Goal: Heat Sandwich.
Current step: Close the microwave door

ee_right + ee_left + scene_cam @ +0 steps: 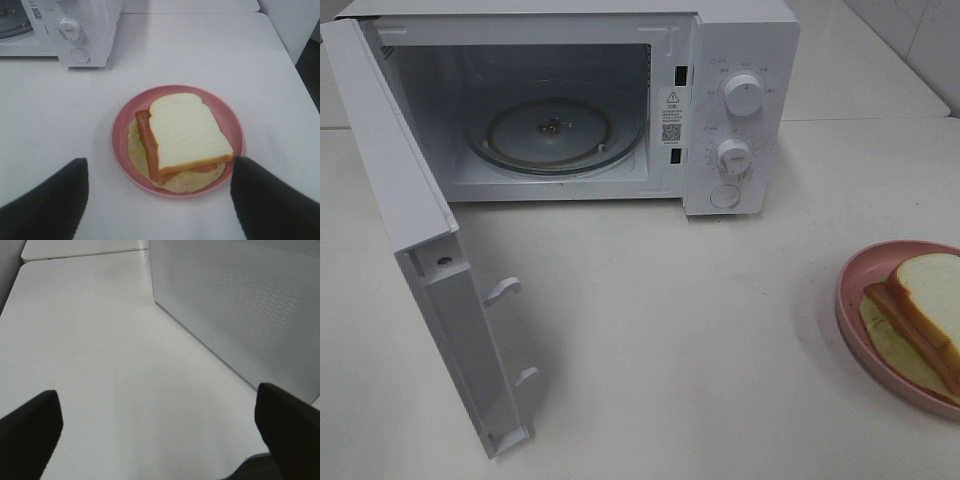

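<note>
At right edge of the overhead view, sandwich [928,305] sits on pink plate [850,300], on table [670,350]. Microwave [740,100] upper centre, door [430,280] swung open. Left gripper [160,432] jaws spread wide, empty; right gripper [157,197] jaws wide apart, near the plate, gripping nothing.

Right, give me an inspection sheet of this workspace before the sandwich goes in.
Surface: white table, bare between microwave and plate.
Job's things: sandwich lies on a pink plate, on the table at the right, not yet in the oven. Microwave stands at the back, its door swung fully open, glass turntable inside with nothing on it.
Clutter: nothing seen.
Grippers: left tool open, over bare table beside the door's outer face; right tool open, above the plate's near edge, holding nothing.
Cables: nothing seen.
Surroundings: a second white tabletop behind the microwave.
</note>
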`<state>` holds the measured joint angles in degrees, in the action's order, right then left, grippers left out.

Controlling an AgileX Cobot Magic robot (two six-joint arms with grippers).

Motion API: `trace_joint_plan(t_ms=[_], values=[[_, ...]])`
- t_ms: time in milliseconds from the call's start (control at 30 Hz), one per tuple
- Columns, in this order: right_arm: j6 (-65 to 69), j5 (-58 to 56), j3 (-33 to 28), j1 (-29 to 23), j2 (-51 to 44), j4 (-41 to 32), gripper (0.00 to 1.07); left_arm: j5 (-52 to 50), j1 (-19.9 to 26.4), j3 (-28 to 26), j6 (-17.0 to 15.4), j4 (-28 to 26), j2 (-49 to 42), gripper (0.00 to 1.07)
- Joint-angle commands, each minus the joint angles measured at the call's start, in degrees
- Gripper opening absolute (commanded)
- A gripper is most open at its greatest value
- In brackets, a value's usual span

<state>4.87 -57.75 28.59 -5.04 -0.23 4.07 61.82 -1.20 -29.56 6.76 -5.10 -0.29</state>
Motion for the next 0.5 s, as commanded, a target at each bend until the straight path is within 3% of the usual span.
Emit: trace_joint_plan(t_ms=[33,500], values=[[-0.57,0.8,-0.06,0.46,-1.55,-0.23,0.75,-0.34,-0.4,-0.06,-0.17,-0.34,-0.46,1.0],[-0.57,0.8,-0.06,0.46,-1.55,-0.23,0.75,-0.34,-0.4,-0.06,-0.17,-0.34,-0.46,1.0]])
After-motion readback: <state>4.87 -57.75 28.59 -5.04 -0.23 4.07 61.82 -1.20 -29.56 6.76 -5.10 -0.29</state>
